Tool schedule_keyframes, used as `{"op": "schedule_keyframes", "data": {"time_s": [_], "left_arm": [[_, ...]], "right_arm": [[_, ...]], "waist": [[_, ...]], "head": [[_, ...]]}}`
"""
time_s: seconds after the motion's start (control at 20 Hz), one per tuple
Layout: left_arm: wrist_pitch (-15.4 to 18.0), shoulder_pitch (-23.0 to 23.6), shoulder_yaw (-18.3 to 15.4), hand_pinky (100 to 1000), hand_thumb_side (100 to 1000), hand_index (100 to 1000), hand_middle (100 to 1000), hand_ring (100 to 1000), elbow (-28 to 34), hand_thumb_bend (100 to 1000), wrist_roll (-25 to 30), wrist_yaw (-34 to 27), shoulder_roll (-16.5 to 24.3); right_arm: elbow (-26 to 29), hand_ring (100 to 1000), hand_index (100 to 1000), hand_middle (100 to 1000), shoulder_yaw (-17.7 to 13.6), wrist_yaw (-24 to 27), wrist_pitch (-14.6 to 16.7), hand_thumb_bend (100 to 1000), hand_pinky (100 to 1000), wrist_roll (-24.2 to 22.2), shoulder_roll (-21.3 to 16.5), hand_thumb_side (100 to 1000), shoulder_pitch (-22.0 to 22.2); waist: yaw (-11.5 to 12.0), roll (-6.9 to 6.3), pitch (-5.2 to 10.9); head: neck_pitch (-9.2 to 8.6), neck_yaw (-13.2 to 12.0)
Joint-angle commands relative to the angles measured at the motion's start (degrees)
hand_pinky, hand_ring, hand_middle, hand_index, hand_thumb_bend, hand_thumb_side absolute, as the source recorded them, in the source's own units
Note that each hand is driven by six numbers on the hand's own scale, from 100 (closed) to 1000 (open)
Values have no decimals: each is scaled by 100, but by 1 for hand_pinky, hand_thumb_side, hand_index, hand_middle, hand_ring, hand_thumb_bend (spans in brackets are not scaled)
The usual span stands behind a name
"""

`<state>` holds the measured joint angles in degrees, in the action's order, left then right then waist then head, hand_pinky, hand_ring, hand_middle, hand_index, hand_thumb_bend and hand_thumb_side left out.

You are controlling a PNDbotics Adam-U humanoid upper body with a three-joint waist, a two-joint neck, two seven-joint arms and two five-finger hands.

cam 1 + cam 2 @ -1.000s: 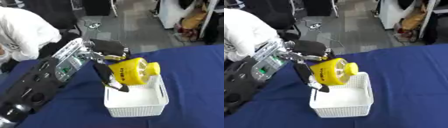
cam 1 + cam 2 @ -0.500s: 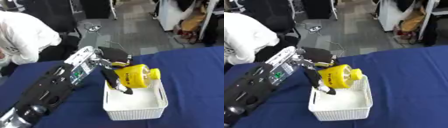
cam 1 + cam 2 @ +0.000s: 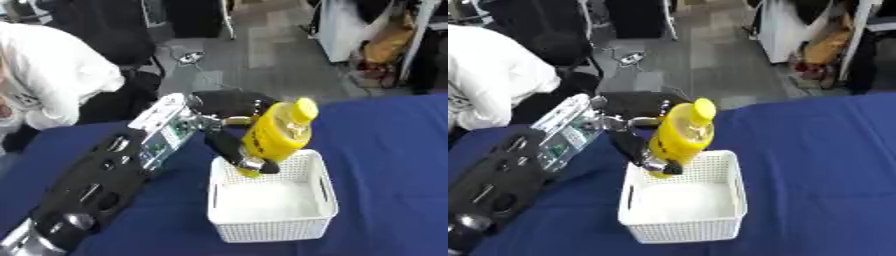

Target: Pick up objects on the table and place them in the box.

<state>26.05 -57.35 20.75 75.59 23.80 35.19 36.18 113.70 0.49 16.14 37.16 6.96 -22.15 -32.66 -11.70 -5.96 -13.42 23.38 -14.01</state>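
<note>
My left hand (image 3: 232,146) is opening to let go of a yellow bottle (image 3: 278,132) with a yellow cap, which is tilted, cap up and to the right, just above the far left part of the white mesh box (image 3: 323,210). The bottle's base hangs over the box's inside. The box stands on the blue table (image 3: 394,145) and shows a bare white floor. My left arm (image 3: 105,180) runs in from the lower left. My right hand shows in neither view.
A person in white (image 3: 48,82) bends at the table's far left edge. Beyond the far edge lie grey floor, cables and a black chair (image 3: 114,45). Blue tabletop spreads to the right of the box.
The bottle has swung from lying sideways to standing more upright, cap now up, and sits lower over the box. The camera has shifted too.
</note>
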Motion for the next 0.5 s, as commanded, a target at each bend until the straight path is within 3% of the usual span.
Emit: {"op": "schedule_keyframes", "data": {"time_s": [0.05,0.15,0.5], "left_arm": [[-128,-89,-143,1000,1000,1000,1000,1000,192,656,-17,-172,198],[-165,-96,-119,1000,1000,1000,1000,1000,197,985,97,-227,213],[-253,-95,-103,1000,1000,1000,1000,1000,110,1000,421,-449,178]], "right_arm": [[89,395,555,465,-56,-19,-4,224,311,28,-93,891,-41],[89,395,555,465,-60,-23,-1,224,311,36,-98,890,-41],[89,395,555,465,-64,-28,7,223,311,55,-83,890,-63]], "waist": [[19,25,124],[22,21,128],[4,12,120]], "head": [[-88,42],[-97,47],[-95,64]]}}
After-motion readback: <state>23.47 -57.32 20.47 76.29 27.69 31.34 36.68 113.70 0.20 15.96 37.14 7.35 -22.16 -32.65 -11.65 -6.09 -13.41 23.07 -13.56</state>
